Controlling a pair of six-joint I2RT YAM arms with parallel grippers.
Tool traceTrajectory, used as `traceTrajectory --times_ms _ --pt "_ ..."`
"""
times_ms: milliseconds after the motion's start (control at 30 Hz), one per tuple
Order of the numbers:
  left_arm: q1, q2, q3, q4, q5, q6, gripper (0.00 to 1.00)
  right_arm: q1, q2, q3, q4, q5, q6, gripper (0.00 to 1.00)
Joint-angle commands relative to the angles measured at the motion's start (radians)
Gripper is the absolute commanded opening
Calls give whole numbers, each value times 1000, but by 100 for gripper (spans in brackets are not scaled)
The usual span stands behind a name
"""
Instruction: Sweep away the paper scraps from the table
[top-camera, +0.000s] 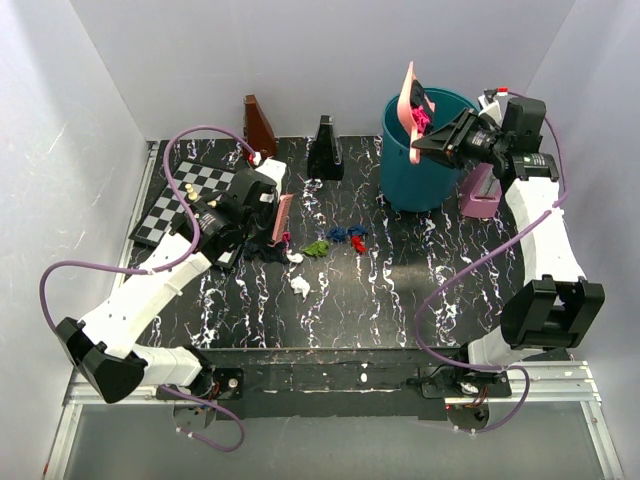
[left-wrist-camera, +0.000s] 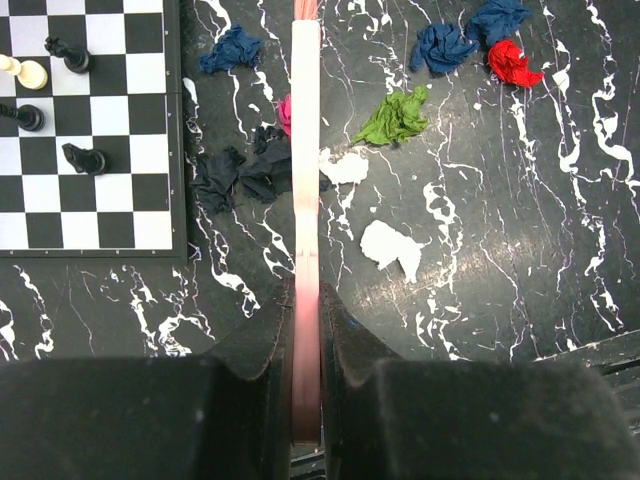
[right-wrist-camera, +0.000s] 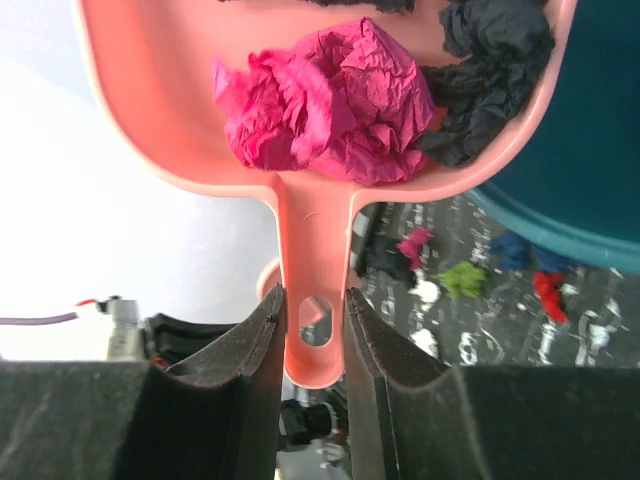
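dustpan (right-wrist-camera: 140, 90) is tipped high over the bin (top-camera: 430, 180), i think so its load can slide in: one pink wad (right-wrist-camera: 320, 100) and some dark ones. my right gripper (right-wrist-camera: 312, 300) is part way closed, pinching its handle. my left gripper (left-wrist-camera: 306, 300) squeezes the brush (left-wrist-camera: 305, 150) tight, high over the table (left-wrist-camera: 520, 200) left of the bin, ready to push. about ten paper scraps (left-wrist-camera: 397, 117) lie there: three blue, two white, two dark, one green, one red, one pink.

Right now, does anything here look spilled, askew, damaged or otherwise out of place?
Nothing looks damaged, but paper scraps lie strewn on the table beside the chessboard, some dark ones against its edge. The right gripper holds the dustpan tilted at the teal bin, a magenta wad in it.
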Motion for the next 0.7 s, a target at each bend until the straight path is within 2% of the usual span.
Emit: traceTrajectory --times_ms 0,67,200,267,433,533,667 --pt "2 -44 -6 27 15 -7 0 -39 -22 -79 520 -239 335 1" --pt "2 -43 -8 27 16 -7 0 -42 -22 -140 633 -265 427 1" --pt "2 -46 -12 33 29 -9 0 -64 -43 -321 1091 -265 730 1" --pt "4 -46 -14 33 33 -9 0 -68 -26 -367 1227 -271 840 1" --pt "2 -52 -17 34 38 -7 0 -70 15 -525 1615 -181 1122 1" --pt "2 -53 -17 36 44 -9 0 -68 38 -576 1738 -149 1210 1" --pt "2 -52 -17 36 48 -9 0 -68 34 -621 1755 -124 1222 1"
